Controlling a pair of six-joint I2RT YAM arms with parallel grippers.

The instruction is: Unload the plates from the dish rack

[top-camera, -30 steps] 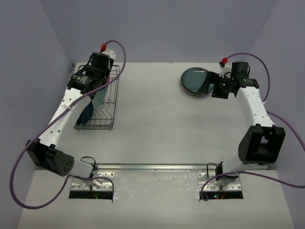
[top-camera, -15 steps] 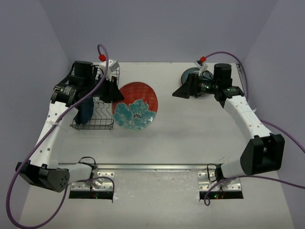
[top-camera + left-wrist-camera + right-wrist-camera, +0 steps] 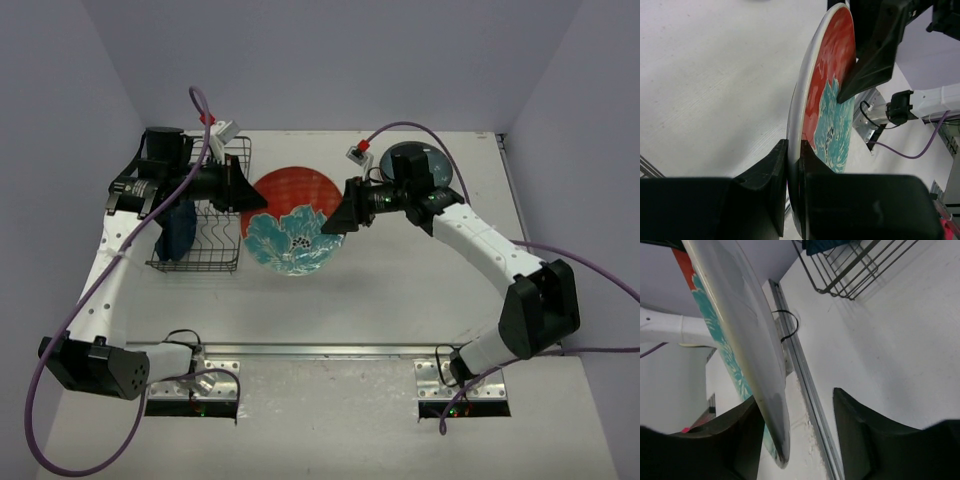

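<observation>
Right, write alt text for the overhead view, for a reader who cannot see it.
The left gripper holds a red floral plate by its rim beside the wire dish rack, while the open right gripper straddles the opposite rim. A dark blue plate stands in the rack; a dark teal plate lies far right.

We see the red plate (image 3: 292, 225), teal flower on its near half, between the two arms just right of the rack (image 3: 215, 252), face toward the camera. The left tool (image 3: 250, 193) pinches its left rim. The right tool (image 3: 328, 222) meets its right rim; we cannot tell the grip from here. A blue plate (image 3: 178, 232) stands in the rack's left side. A teal plate (image 3: 415, 158) lies on the surface (image 3: 400, 290), partly behind the right arm.
</observation>
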